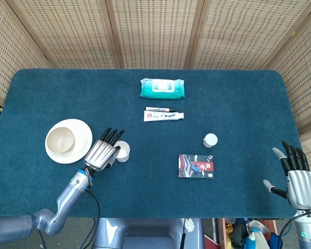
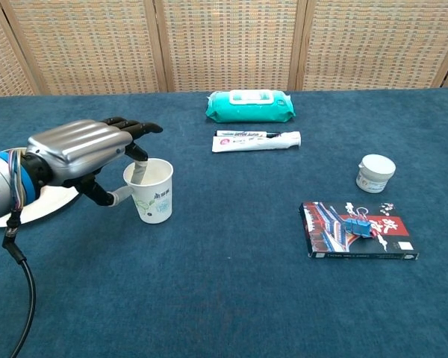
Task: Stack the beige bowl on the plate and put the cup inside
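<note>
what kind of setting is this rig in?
Probably a staged lab tabletop, not a home: woven rattan screens wall in a blue felt-covered table, and unrelated props lie scattered, such as a teal wet-wipes pack and a white toothpaste tube.

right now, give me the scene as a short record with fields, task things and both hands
plate: on the table's left side
beige bowl: upright, already on the plate
cup: upright on the cloth, right of the plate, not yet in the bowl
left hand: at the cup, one finger inside the rim, thumb outside
right hand: open at the table's right edge, holding nothing
</note>
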